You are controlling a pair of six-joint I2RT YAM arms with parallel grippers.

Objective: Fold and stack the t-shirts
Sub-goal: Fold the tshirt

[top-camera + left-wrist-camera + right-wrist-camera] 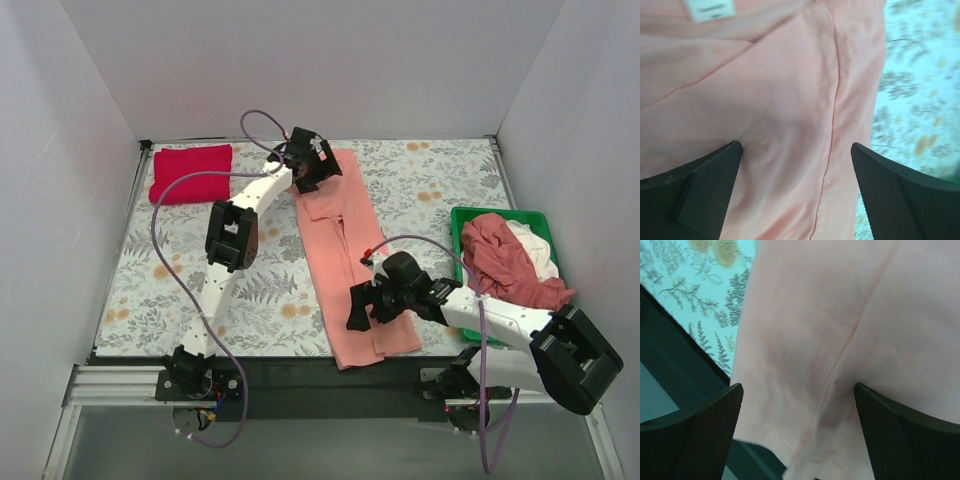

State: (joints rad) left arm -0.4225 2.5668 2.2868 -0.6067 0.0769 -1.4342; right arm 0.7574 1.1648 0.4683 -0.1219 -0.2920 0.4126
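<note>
Since the pink shirt (340, 240) lies as a long strip on the table (430, 190), left tool (795, 146) spread apart over its collar end, right tool (798, 387) likewise at the hem, pinch all layers squarely.

Lab test booth: white panels (330, 60) wall a floral-clothed table (440, 180).

The left arm (232, 235) stretches from its base at the near left up to the far middle of the surface (140, 290), elbow raised, and its left gripper (318, 165) points down with fingers (700, 190) spread wide. The right arm (500, 320) folds at the near right, with its forearm reaching leftward. The right gripper (360, 307) sits low by the near edge, its fingers (905, 435) also wide apart.
</note>
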